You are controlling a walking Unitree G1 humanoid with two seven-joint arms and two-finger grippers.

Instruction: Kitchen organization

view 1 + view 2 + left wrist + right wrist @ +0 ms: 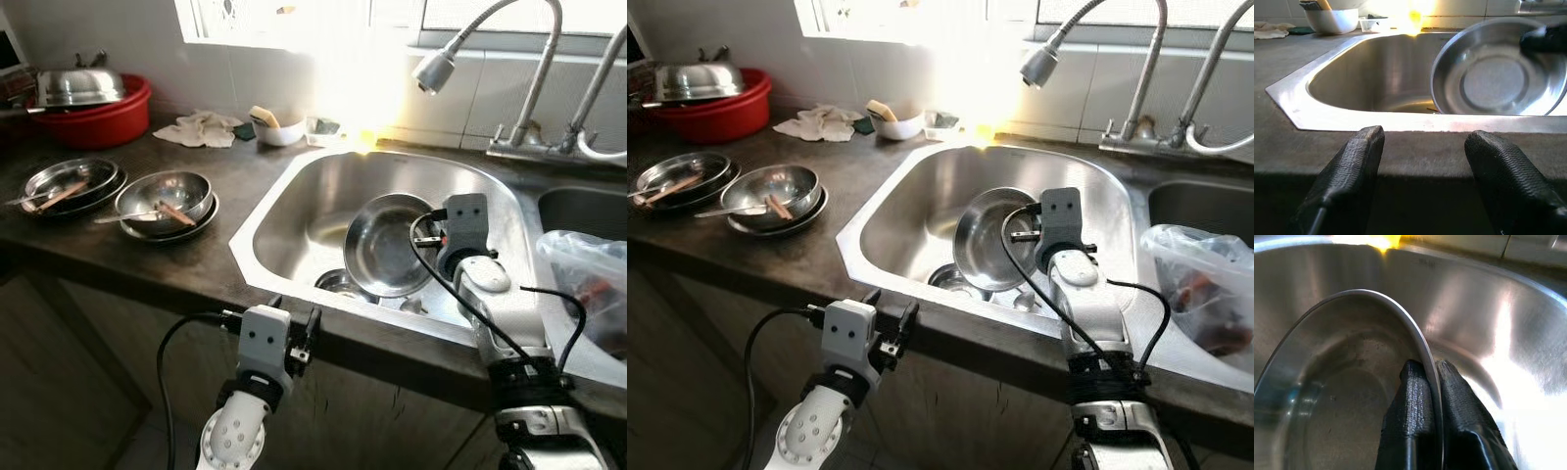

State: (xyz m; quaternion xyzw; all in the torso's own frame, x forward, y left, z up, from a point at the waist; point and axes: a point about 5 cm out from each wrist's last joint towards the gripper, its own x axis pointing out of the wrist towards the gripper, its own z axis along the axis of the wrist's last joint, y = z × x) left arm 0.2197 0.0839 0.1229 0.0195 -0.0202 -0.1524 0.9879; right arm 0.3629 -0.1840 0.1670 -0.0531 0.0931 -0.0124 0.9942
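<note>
Left eye view: steel sink [294, 211] set in dark counter [206, 259]. Right gripper [1431, 382] pinches rim of steel bowl [387, 245], tilted inside basin. Left gripper [1425, 147] spread wide, holding nothing, at counter edge. Stacked bowls [167, 201] with utensils left; faucet [490, 39] overhead.

No legible text — sink stamp too blurred.

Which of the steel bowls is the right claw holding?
The tilted steel bowl over the sink, its rim pinched by the right claw. The two bowls on the counter lie flat holding utensils.
</note>
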